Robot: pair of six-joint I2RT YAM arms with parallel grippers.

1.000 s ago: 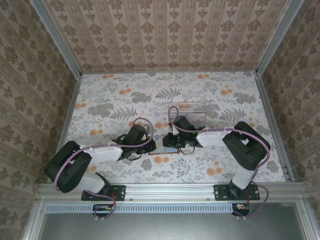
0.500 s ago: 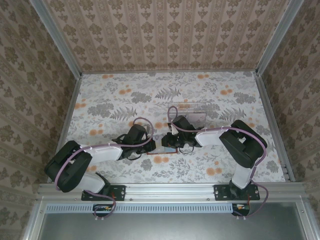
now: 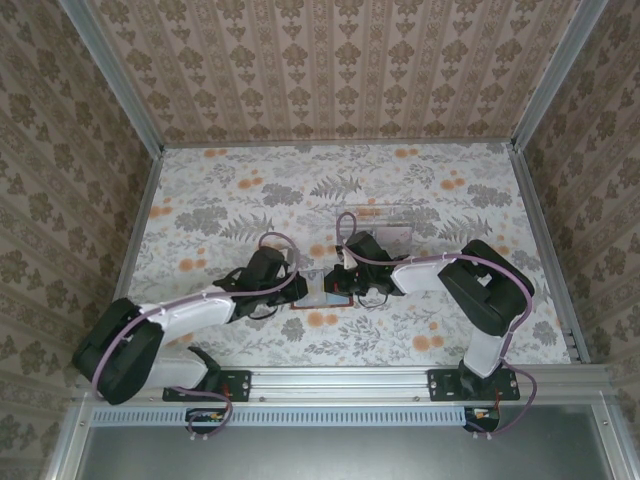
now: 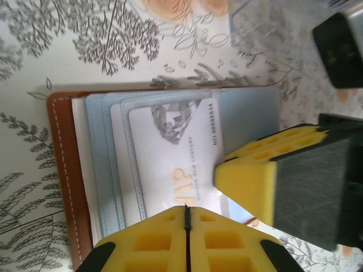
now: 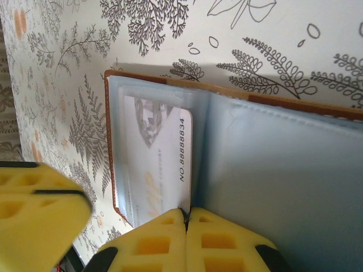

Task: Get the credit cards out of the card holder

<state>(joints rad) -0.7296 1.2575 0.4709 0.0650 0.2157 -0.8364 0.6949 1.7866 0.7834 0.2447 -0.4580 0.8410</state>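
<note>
On the table, between the arms, the card holder lies open; the right pincer, pads together, seems to nip the free long edge of the white VIP card, nearest the fold, while the left pincer, also closed, hovers over its short end.

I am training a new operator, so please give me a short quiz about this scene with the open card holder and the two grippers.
1. True or false: the white card lies fully outside the card holder.
2. What stands on the table beyond the card holder? A) a clear tray B) a mug C) a book
3. In one word, how do the jaws of the left gripper and the right gripper stand?
Key: 1 false, it sits in a grey-blue pocket of the holder. 2 A. 3 shut, both of them.
</note>
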